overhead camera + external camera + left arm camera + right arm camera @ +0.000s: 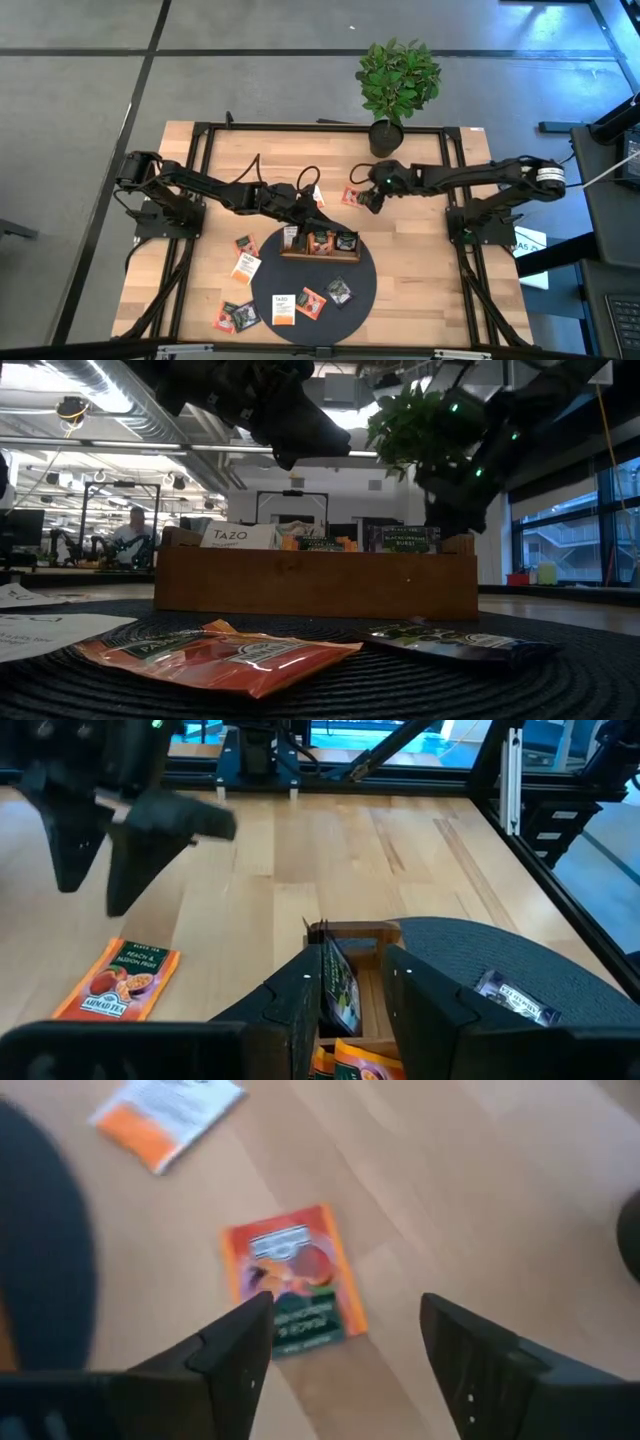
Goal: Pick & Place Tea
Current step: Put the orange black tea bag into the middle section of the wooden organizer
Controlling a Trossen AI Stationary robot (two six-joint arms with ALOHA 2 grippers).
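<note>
My right gripper (pixel 345 1325) hangs open above an orange tea sachet (pixel 295 1280) that lies flat on the bare wood, beyond the tray's far right; its fingers stand apart over the sachet and touch nothing. In the high view that gripper (pixel 366 202) is right beside the sachet (pixel 349 196). My left gripper (pixel 352 965) waits open above the brown wooden tray (pixel 320 255), which holds upright sachets; a dark green one (pixel 338 990) shows between the fingers. More sachets lie on the round black mat (pixel 365 290) and on the wood at its left (pixel 245 266).
A white-and-orange sachet (pixel 170 1115) lies on the wood near the orange one. A potted plant (pixel 386 135) stands at the table's far edge, behind my right gripper. A black frame rail runs around the tabletop. Bare wood lies right of the mat.
</note>
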